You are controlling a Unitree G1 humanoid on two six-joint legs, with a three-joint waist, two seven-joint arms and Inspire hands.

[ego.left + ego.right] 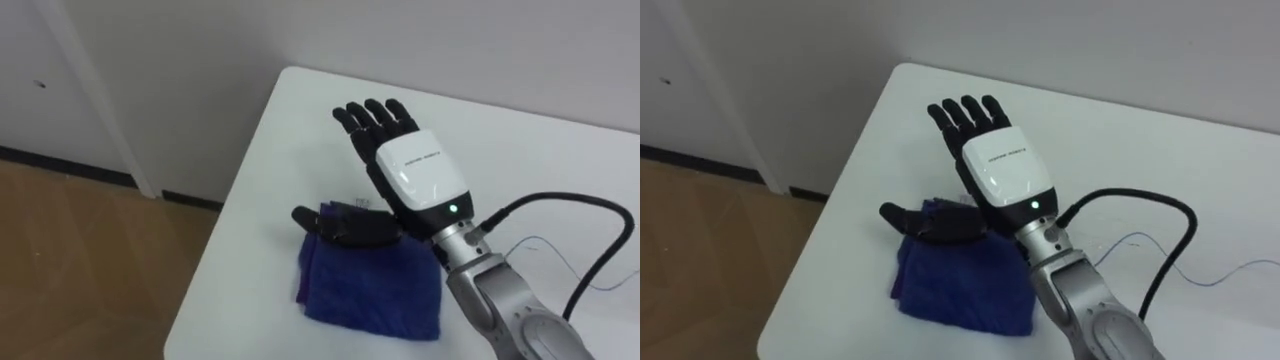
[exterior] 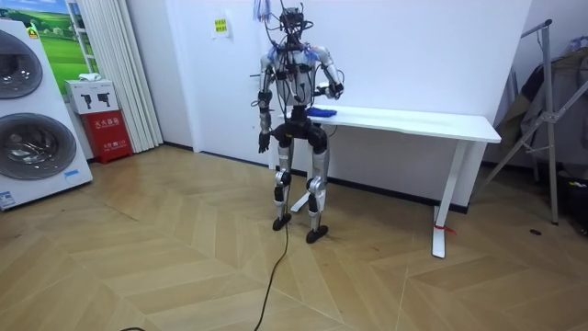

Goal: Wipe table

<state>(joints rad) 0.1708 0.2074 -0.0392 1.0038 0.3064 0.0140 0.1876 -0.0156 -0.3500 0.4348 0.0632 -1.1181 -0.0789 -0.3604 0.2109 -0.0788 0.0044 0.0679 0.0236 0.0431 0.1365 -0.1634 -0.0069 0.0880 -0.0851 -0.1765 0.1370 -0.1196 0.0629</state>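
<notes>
A dark blue folded cloth (image 1: 370, 290) lies on the white table (image 1: 290, 140) near its left end and front edge. My right hand (image 1: 415, 170) is just above the cloth's far edge, open, with the fingers straight and pointing away and the thumb stretched out over the cloth. The palm does not touch the cloth. In the room view I stand at the left end of the table (image 2: 413, 121) with the right hand raised over the cloth (image 2: 322, 112). My left hand (image 2: 264, 142) hangs at my side.
The table's left edge (image 1: 215, 250) drops to wooden floor (image 1: 80, 260). A white wall runs behind the table. A thin wire (image 1: 545, 243) lies on the tabletop to the right. Washing machines (image 2: 32, 119) stand far left in the room view, a metal rack (image 2: 551, 110) far right.
</notes>
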